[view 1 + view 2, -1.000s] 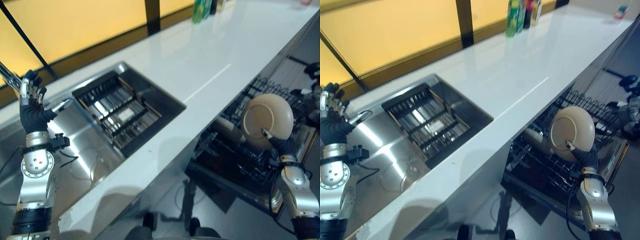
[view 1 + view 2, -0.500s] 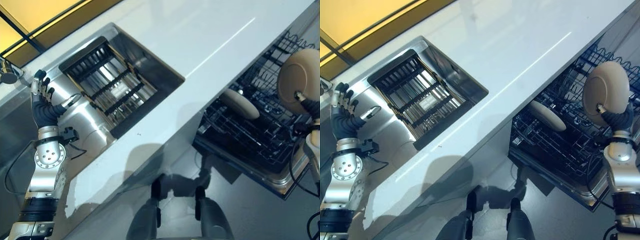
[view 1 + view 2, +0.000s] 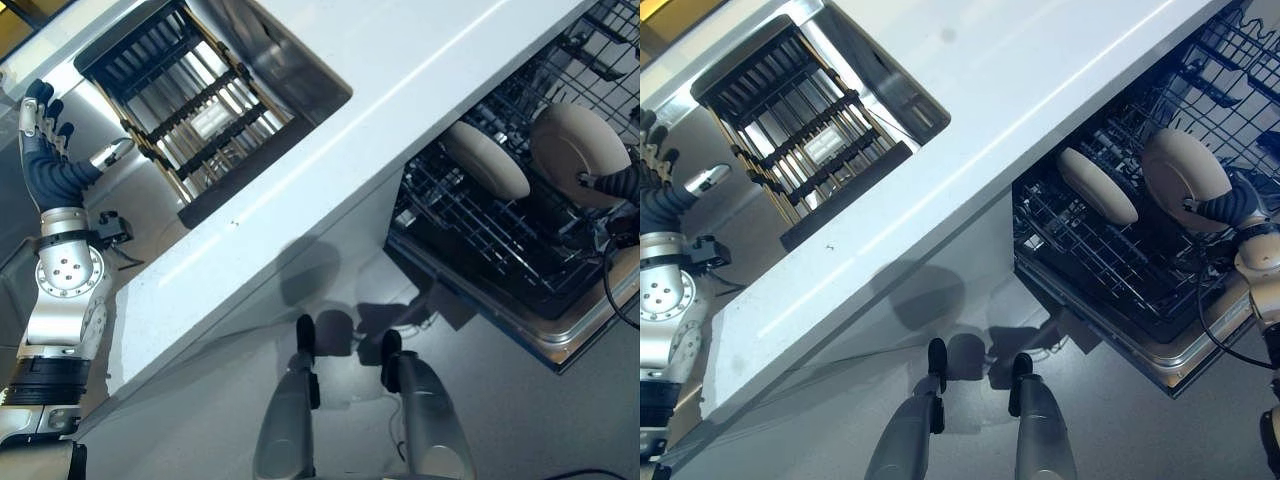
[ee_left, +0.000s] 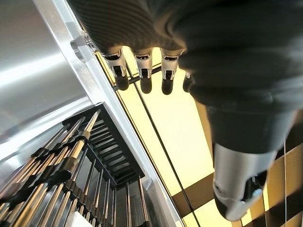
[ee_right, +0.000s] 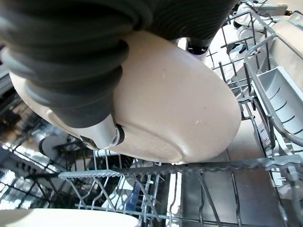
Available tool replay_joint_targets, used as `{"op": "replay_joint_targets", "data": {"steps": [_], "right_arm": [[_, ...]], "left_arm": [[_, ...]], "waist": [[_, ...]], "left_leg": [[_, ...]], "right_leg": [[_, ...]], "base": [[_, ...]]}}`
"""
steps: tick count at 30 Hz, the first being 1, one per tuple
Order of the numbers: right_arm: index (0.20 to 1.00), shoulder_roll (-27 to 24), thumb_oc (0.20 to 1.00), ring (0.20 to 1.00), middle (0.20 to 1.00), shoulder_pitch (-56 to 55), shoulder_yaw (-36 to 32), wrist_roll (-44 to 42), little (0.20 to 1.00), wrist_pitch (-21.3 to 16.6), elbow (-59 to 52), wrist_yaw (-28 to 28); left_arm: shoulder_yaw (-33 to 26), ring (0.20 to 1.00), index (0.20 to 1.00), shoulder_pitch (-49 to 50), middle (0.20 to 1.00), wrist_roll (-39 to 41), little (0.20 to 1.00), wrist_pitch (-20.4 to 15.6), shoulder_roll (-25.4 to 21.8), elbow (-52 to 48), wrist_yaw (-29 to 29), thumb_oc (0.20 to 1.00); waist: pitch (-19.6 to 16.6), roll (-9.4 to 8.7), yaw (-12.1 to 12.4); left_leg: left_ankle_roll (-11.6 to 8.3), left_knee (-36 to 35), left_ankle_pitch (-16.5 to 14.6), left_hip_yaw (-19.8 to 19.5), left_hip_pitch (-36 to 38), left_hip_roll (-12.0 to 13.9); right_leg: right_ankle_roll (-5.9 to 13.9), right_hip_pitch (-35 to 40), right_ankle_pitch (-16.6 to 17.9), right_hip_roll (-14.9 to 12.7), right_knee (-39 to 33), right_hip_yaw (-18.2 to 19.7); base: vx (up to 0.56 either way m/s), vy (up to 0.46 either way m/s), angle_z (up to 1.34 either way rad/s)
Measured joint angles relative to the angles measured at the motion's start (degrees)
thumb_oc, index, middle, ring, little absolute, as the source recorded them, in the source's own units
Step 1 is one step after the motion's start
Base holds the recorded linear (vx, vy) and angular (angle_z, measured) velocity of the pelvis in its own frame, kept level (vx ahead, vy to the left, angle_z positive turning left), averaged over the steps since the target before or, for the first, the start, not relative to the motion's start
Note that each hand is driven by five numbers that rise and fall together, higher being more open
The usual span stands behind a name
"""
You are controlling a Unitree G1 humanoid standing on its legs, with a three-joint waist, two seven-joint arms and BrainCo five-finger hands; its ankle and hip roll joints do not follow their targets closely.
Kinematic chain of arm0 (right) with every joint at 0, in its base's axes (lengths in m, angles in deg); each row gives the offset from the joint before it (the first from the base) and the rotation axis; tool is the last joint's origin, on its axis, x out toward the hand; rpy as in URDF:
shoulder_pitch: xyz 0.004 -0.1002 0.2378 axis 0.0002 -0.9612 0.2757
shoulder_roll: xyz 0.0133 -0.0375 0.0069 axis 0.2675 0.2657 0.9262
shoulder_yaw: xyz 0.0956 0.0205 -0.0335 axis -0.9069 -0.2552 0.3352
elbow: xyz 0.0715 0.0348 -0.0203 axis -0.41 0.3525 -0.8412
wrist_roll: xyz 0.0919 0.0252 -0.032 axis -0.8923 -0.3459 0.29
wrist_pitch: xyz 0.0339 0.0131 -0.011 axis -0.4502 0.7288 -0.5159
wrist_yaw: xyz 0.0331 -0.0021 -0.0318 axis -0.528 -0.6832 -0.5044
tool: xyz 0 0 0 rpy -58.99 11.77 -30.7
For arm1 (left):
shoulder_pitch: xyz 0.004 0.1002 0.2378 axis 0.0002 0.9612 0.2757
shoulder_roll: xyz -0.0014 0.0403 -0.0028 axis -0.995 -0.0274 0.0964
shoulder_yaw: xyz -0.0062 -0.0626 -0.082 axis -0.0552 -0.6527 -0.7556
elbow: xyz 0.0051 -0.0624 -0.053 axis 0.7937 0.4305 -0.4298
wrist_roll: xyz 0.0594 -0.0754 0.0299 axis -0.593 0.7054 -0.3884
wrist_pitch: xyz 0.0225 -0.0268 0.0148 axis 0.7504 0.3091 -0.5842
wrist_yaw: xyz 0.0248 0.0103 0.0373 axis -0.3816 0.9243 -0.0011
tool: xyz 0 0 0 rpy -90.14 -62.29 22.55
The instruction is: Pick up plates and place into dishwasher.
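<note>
My right hand point(image 3: 612, 186) is shut on a beige plate point(image 3: 575, 148), thumb point(image 5: 106, 133) pressed on its face. The plate point(image 5: 180, 109) stands on edge, down among the wires of the dishwasher's pulled-out lower rack point(image 3: 480, 250). A second beige plate point(image 3: 486, 160) leans in the same rack just to the left, apart from the held one. My left hand point(image 3: 46, 162) is raised over the sink at the far left, its fingers point(image 4: 141, 72) straight and holding nothing.
A white counter point(image 3: 400, 90) runs diagonally, its front edge overhanging the dishwasher rack. A steel sink point(image 3: 150, 200) at the left holds a dark slatted drying rack point(image 3: 180, 100). The open dishwasher door point(image 3: 560, 345) juts out over the grey floor point(image 3: 520, 420).
The camera has tipped downward. My right hand has lowered the plate from above the rack into it, beside the other plate. The left hand stays raised over the sink.
</note>
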Motion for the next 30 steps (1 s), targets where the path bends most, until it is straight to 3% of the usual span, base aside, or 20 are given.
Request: {"op": "replay_joint_targets", "data": {"steps": [8,12,17,23,24,25,26,30], "right_arm": [[0.200,-0.69,0.200,0.200,0.200,0.06,0.18,2.07,0.200,0.18,1.21,0.38],[0.200,-0.45,0.200,0.200,0.200,0.11,2.52,7.66,0.200,1.41,0.67,5.47],[0.200,0.37,0.200,0.200,0.200,0.00,2.73,18.23,0.200,6.46,-1.83,14.83],[0.225,0.81,0.225,0.225,0.225,-0.20,6.50,24.29,0.225,9.09,-2.41,20.93],[0.366,1.06,0.366,0.366,0.366,-0.22,6.56,24.29,0.366,9.30,-2.40,21.28],[0.736,1.13,0.736,0.736,0.736,-0.23,6.56,24.29,0.736,9.70,-2.38,21.45],[1.000,1.12,1.000,1.000,1.000,-0.23,6.55,24.29,1.000,10.02,-2.37,21.47],[1.000,1.01,1.000,1.000,1.000,-0.22,6.23,24.60,1.000,14.43,1.64,22.13]], "left_arm": [[-0.35,1.000,1.000,-0.81,1.000,0.95,1.000,0.01,-0.77,0.27,-0.74,1.000],[-0.35,1.000,1.000,-1.14,1.000,0.97,1.000,0.01,-1.37,0.34,-1.24,1.000],[-0.54,1.000,1.000,-0.44,1.000,0.98,1.000,-0.01,-2.66,-0.83,-1.26,1.000],[-1.72,1.000,1.000,1.37,1.000,1.03,1.000,-0.05,-2.77,-2.57,-1.27,1.000],[-1.70,1.000,1.000,1.40,1.000,1.03,1.000,-0.07,-2.77,-2.60,-1.27,1.000],[-1.67,1.000,1.000,1.59,1.000,1.03,1.000,-0.07,-2.76,-2.59,-1.28,1.000],[-1.69,1.000,1.000,1.71,1.000,1.03,1.000,-0.09,-2.74,-2.59,-1.29,1.000],[-1.72,1.000,1.000,3.09,1.000,1.03,1.000,-0.12,-2.25,-2.63,-1.43,1.000]], "waist": [[1.31,-0.06,1.28],[1.63,-0.09,1.45],[1.67,-0.02,2.47],[1.76,0.14,2.76],[1.79,0.19,2.68],[1.81,0.22,2.65],[1.87,0.36,2.67],[2.34,1.35,2.80]], "left_leg": [[-0.01,1.15,0.00,-0.23,-0.14,0.78],[-0.01,1.30,0.00,-0.23,-0.51,0.95],[0.26,1.62,-0.12,-0.17,-2.25,0.88],[-0.06,1.79,0.35,-0.23,-3.13,0.68],[-0.06,1.80,0.38,-0.25,-3.15,0.67],[-0.06,1.81,0.39,-0.25,-3.15,0.66],[-0.05,1.82,0.40,-0.25,-3.14,0.66],[0.01,1.75,0.42,-0.23,-3.15,0.60]], "right_leg": [[-0.29,1.26,0.14,0.74,-0.75,-0.82],[-0.22,0.88,0.06,0.79,-0.62,-1.07],[-0.27,-1.13,0.00,0.60,0.40,-1.05],[-0.61,-2.08,0.16,0.29,0.92,-1.11],[-0.59,-2.08,0.17,0.27,0.96,-1.14],[-0.60,-2.10,0.18,0.25,1.00,-1.14],[-0.49,-2.10,0.13,0.19,1.00,-1.14],[-0.75,-2.13,0.26,0.09,1.04,-1.18]], "base": [[0.07,-0.097,0.04],[0.03,-0.045,0.02],[0.02,-0.004,0.01],[-0.01,0.001,0.01],[-0.03,0.015,0.02],[0.00,0.000,0.00],[-0.04,0.036,0.01],[-0.03,0.036,0.01]]}}
